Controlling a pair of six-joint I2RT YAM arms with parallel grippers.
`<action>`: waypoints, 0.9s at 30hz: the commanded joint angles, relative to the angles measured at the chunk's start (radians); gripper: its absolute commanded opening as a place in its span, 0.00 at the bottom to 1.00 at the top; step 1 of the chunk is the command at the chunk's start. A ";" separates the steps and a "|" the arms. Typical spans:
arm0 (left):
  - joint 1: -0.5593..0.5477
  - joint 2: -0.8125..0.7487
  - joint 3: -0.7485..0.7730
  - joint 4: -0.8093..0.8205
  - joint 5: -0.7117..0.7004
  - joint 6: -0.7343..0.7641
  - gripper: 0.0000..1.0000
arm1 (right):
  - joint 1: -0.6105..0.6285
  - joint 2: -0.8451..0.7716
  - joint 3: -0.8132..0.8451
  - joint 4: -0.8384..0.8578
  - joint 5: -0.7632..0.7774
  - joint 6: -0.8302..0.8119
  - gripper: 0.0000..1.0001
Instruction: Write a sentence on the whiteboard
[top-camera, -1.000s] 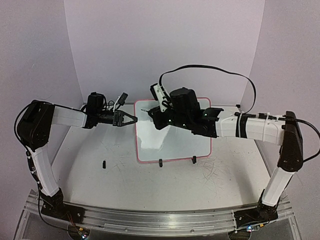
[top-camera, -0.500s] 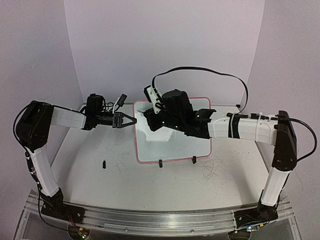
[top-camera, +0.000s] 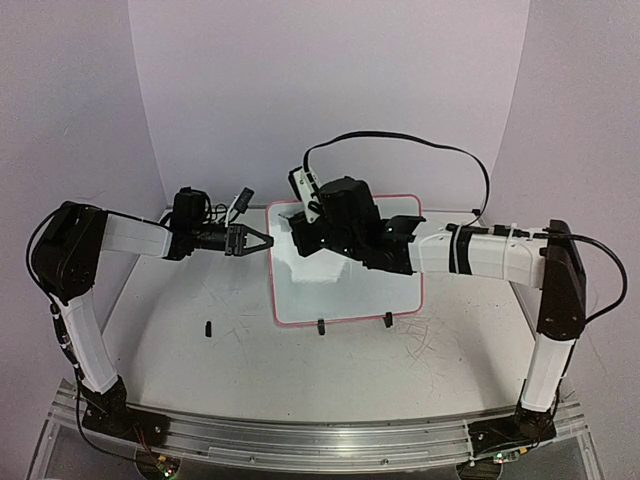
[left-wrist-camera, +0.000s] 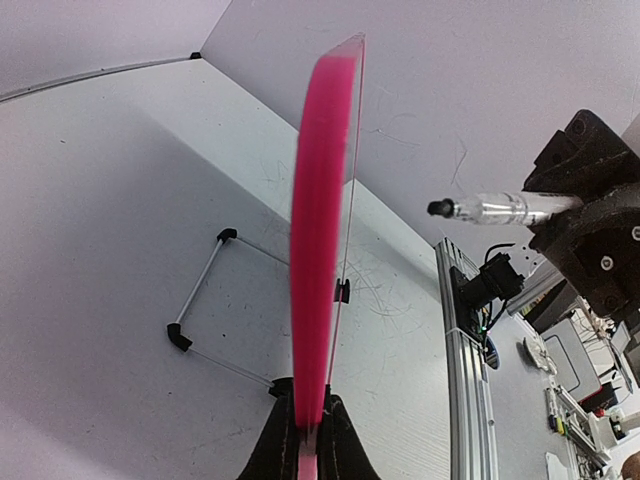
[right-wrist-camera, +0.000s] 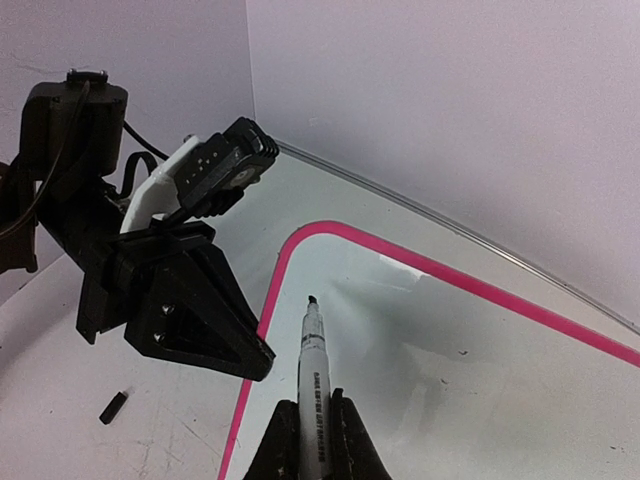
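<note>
The left gripper (left-wrist-camera: 305, 445) is clenched on the left edge of the whiteboard (top-camera: 345, 295), its pink frame pinched between the two fingertips. In the left wrist view the board runs straight away from that gripper, seen almost edge-on as a pink strip. A thin wire stand (left-wrist-camera: 205, 300) with black ends sits on the table (top-camera: 250, 350) to the left of the strip, behind the board. Two black clip feet (top-camera: 321, 325) sit on the board's near edge, away from either gripper.

The right gripper (top-camera: 300, 232) is over the board's upper left part, close beside the left gripper. It is grasping a marker (right-wrist-camera: 313, 365), the barrel held between its fingers and pointing straight out ahead of them. The dark tip comes forward of the fingertips over the white surface just inside the board's rounded pink corner. In the left wrist view the tip stands apart from the board's face (a clear gap shows between the two).

From the right wrist camera, the left gripper's black fingers lie to the left of the marker, their point meeting the pink frame just beside the barrel. The board face ahead of the marker tip reads as plain white with soft reflections. A small black piece (top-camera: 208, 328) lies on the table (too small to identify), below the left gripper in the top view and well apart from the board.
</note>
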 joint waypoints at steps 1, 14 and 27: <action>-0.009 -0.047 -0.001 0.011 0.002 0.022 0.00 | 0.002 0.029 0.055 0.019 0.028 0.002 0.00; -0.009 -0.058 0.001 0.011 0.006 0.022 0.00 | 0.002 0.052 0.066 0.004 0.077 0.008 0.00; -0.010 -0.065 -0.002 0.011 0.007 0.025 0.00 | 0.002 0.081 0.086 -0.024 0.101 0.016 0.00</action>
